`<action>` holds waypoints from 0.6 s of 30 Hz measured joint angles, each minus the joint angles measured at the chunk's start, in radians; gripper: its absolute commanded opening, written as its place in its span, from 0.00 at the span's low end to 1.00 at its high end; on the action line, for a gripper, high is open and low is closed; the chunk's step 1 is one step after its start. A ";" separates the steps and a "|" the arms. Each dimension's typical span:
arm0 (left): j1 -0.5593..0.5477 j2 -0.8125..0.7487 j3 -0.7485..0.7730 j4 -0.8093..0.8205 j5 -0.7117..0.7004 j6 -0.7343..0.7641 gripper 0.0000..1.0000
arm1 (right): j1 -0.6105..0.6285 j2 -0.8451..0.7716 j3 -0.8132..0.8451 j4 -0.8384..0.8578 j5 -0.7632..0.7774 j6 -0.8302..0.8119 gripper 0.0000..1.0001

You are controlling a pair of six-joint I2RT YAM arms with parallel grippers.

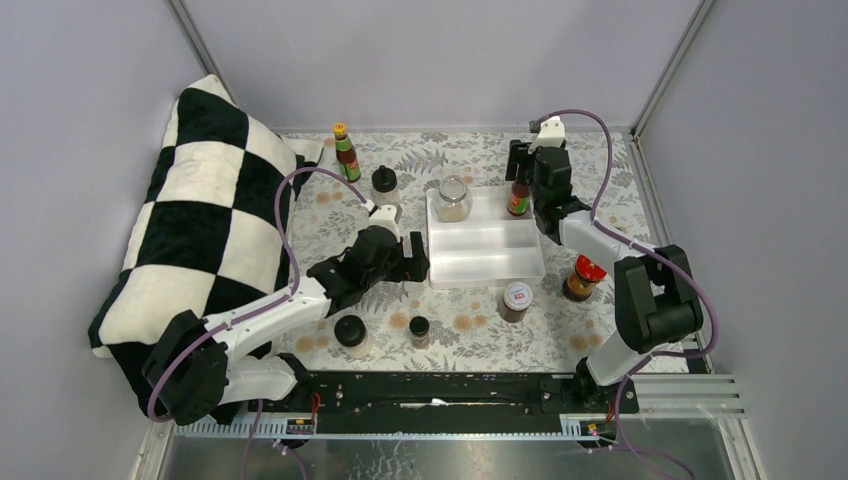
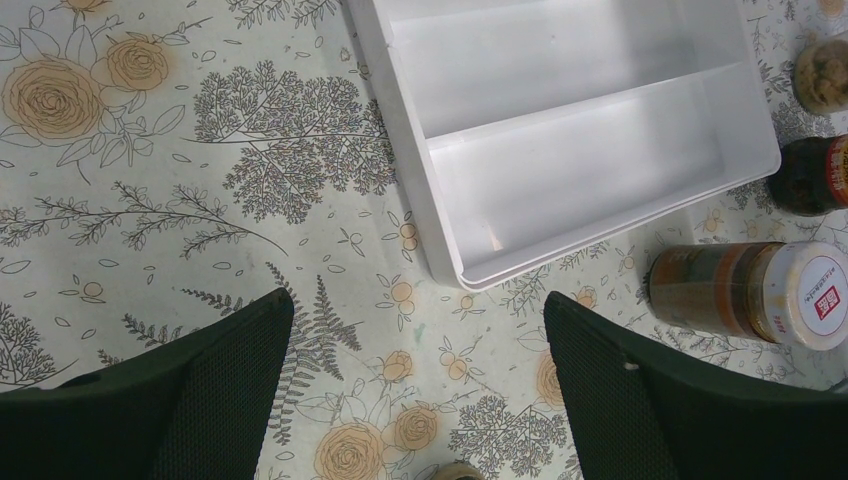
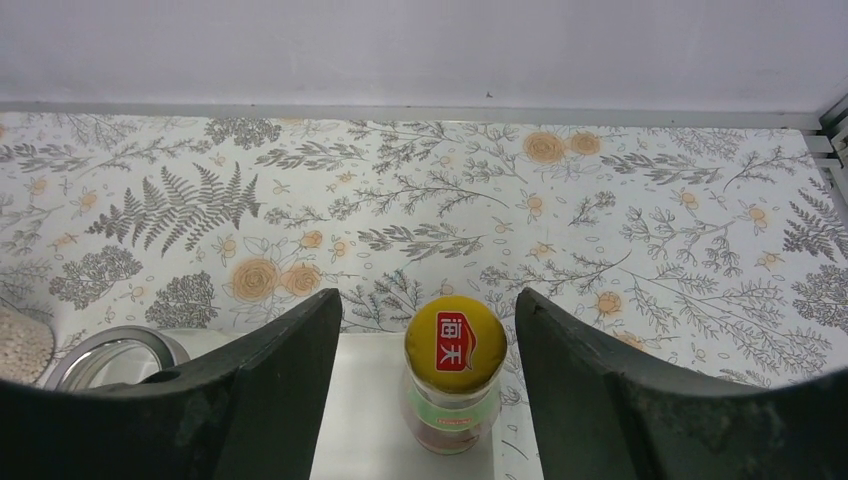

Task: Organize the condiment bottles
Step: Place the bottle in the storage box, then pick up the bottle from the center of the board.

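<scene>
Your right tool (image 3: 425, 305) is hanging open astride the orange-capped sauce bottle (image 3: 455, 345), gaps showing on both sides, bottle standing upright in the white tray (image 1: 487, 262) at its far right corner, your left tool (image 2: 418, 310) is hovering open over the worktop (image 2: 150, 180) beside the tray's near corner, white-lidded jar (image 2: 760, 293) standing close by

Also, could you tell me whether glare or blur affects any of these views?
Top external: even soft light, sharp. Left wrist: the white tray looks nearly washed out, the fingers very dark. Right wrist: the bottle cap is crisp, evenly lit.
</scene>
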 measured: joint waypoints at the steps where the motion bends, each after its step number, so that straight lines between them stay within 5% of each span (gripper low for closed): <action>1: 0.000 0.000 0.000 0.000 0.000 0.000 0.99 | 0.000 -0.005 0.000 0.000 0.000 0.003 0.74; 10: -0.002 -0.003 0.027 -0.022 -0.002 0.000 0.99 | 0.000 -0.140 -0.003 -0.080 0.005 0.037 0.85; 13: -0.003 -0.011 0.038 -0.030 -0.011 0.000 0.99 | 0.000 -0.216 -0.002 -0.152 0.006 0.056 0.99; 18: -0.003 -0.071 0.044 -0.082 -0.043 0.000 0.99 | 0.000 -0.370 -0.002 -0.341 -0.002 0.104 1.00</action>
